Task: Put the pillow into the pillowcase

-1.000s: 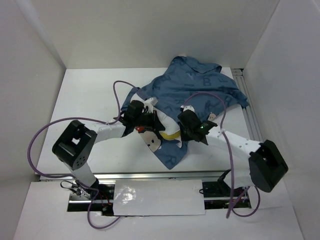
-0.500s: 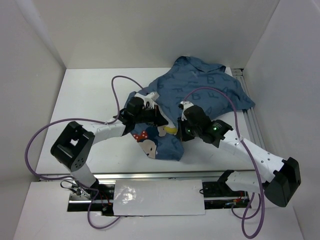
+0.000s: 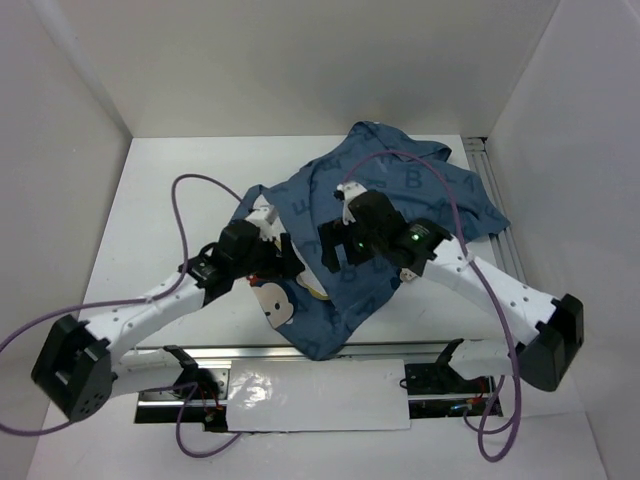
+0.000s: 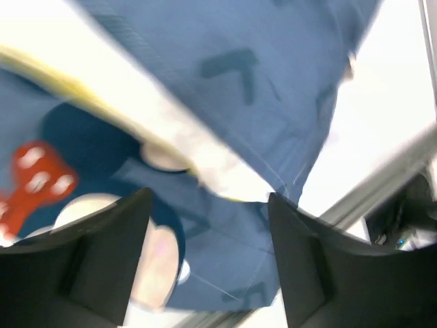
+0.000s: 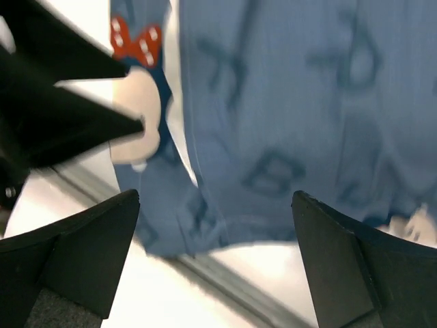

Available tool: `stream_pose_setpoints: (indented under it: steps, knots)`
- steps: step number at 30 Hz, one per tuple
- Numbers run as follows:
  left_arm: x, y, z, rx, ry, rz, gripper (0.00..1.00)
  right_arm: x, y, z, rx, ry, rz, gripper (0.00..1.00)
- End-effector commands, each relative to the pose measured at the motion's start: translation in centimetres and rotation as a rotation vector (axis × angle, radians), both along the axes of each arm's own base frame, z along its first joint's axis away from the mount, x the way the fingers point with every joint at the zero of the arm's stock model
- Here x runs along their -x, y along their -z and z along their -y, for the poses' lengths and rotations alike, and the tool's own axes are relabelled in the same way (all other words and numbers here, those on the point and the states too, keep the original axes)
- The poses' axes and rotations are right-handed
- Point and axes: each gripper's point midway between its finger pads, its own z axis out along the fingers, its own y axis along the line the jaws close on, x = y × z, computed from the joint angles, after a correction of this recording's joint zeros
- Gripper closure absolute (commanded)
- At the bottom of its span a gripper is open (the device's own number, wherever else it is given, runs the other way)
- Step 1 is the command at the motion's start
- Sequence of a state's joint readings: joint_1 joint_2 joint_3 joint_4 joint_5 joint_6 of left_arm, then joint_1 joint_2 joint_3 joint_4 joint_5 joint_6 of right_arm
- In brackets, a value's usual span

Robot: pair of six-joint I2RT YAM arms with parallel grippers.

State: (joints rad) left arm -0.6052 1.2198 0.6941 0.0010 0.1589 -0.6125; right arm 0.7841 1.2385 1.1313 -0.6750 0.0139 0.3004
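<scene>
While left gripper [image 4: 205,205] and right gripper [image 5: 217,198] gape, 1 pillowcase [image 3: 400,190] mostly covers 1 pillow [image 4: 171,137].

We see the pillowcase [image 3: 470,205] rumpled on the table [image 3: 170,200], right of centre: denim blue, faint letters, a mouse face with a red dotted bow. Of the pillow [image 4: 205,160] only a white, yellow-edged strip shows between blue folds.

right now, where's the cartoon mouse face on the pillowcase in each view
top external: low, left of centre; the cartoon mouse face sits on the near flap of the pillowcase.
left wrist: lower left, right of and below the red bow.
right wrist: upper left, under the same bow.
shared landmark: the metal rail past the flap's hem, at lower right and along the bottom.
</scene>
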Motion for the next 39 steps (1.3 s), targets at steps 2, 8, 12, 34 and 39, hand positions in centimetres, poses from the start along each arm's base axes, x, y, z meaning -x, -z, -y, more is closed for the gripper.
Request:
stream_pose_setpoints:
  steps: [2,8,12,34,39]
  knots:
    - [1.3,0.4,-6.3,-0.175,-0.298,-0.105,0.12,-4.4,-2.1,-3.7,0.048,-0.043,0.152,0.00]
    - [2.6,0.8,-11.4,-0.204,-0.581,-0.226,0.00,-9.9,0.0,-9.2,0.160,-0.112,0.195,0.00]
    - [1.6,1.4,-13.5,-0.206,-0.652,-0.265,0.00,-12.8,2.7,-11.6,0.259,-0.130,0.199,0.00]
    - [-2.8,-0.6,-9.6,-0.075,-0.441,-0.130,0.20,-16.9,0.1,-9.4,0.298,0.077,0.294,1.00]
    - [-5.7,-3.6,-4.7,-0.022,-0.361,-0.059,0.19,-15.2,-6.9,-8.7,0.036,0.005,0.282,1.00]
